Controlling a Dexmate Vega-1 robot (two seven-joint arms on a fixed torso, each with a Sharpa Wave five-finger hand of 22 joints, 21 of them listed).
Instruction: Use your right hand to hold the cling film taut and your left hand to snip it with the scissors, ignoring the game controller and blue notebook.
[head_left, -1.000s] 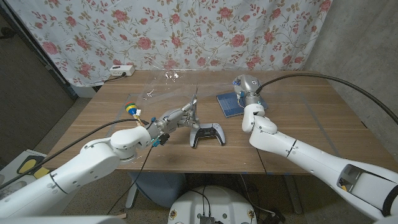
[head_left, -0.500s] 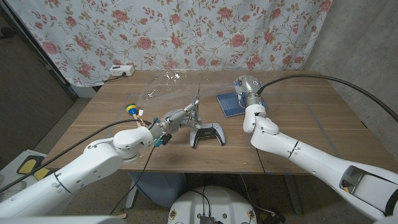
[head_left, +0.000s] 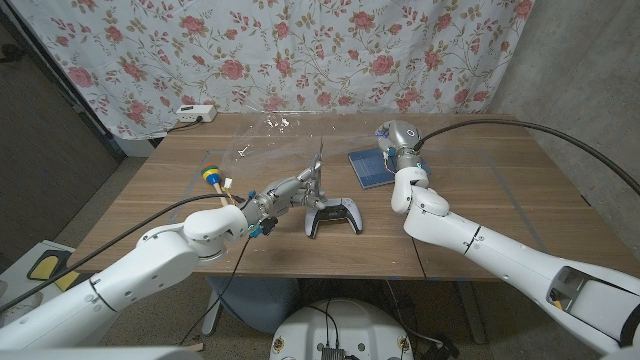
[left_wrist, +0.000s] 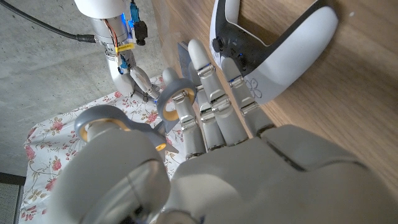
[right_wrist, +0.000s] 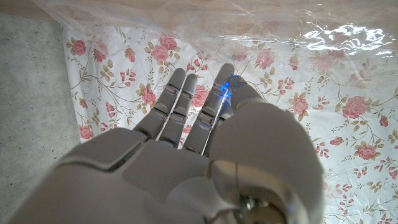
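The cling film (head_left: 300, 135) is a clear sheet held up over the table's far middle, glinting near the curtain. My right hand (head_left: 397, 138) is raised at its right end and pinches the edge; the film (right_wrist: 261, 31) spreads beyond the fingers (right_wrist: 180, 102). My left hand (head_left: 283, 192) grips the grey scissors (head_left: 314, 170), blades pointing up just under the film. Its fingers sit through the scissor handles (left_wrist: 176, 99). The white game controller (head_left: 335, 215) lies right beside the left hand. The blue notebook (head_left: 367, 166) lies below the right hand.
A small blue-and-yellow object (head_left: 212, 176) stands on the table's left part. A white power strip (head_left: 193, 113) sits at the far left corner. The floral curtain (head_left: 330, 50) hangs behind the table. The controller (left_wrist: 273, 56) lies close to my left fingers.
My left hand has edged slightly right and forward with the scissors, bringing the blades closer to the film. The right hand has stayed where it was.
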